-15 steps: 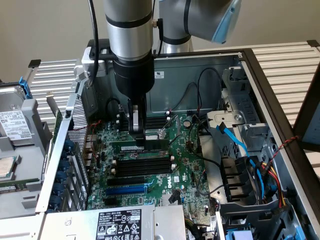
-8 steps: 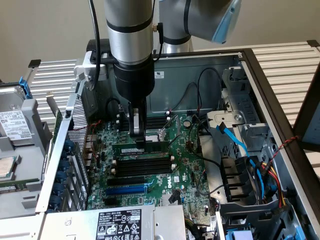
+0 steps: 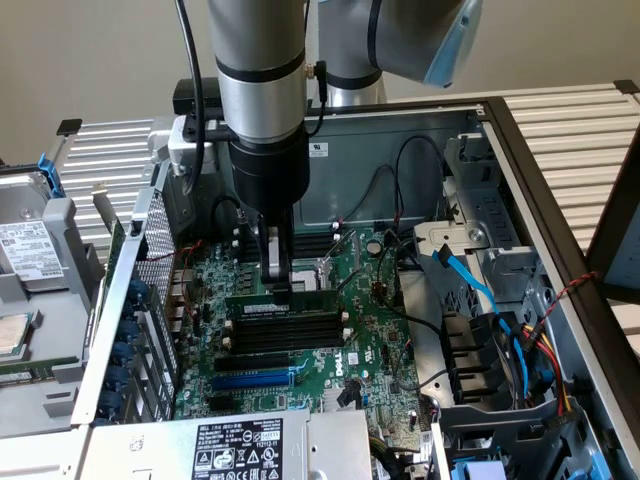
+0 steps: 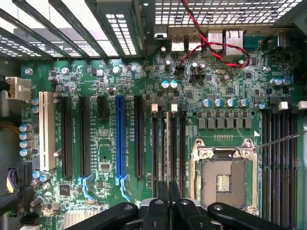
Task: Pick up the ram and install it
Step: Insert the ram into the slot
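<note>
The ram [image 3: 310,300] is green, like the motherboard [image 4: 103,143]. One slot [image 4: 120,139] is blue; the twisted wire [image 4: 207,44] red and black

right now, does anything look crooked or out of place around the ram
Nothing looks damaged. The ram in the claw lies level, in line with the black slots. Two oddities: the processor socket stands empty, and a red twisted wire drapes loose over the board.

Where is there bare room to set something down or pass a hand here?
The slatted tabletop past the case, on the exterior view's right, is bare. Inside is crowded: the tool holds the ram at the slots, and cables fill the drive corner.
</note>
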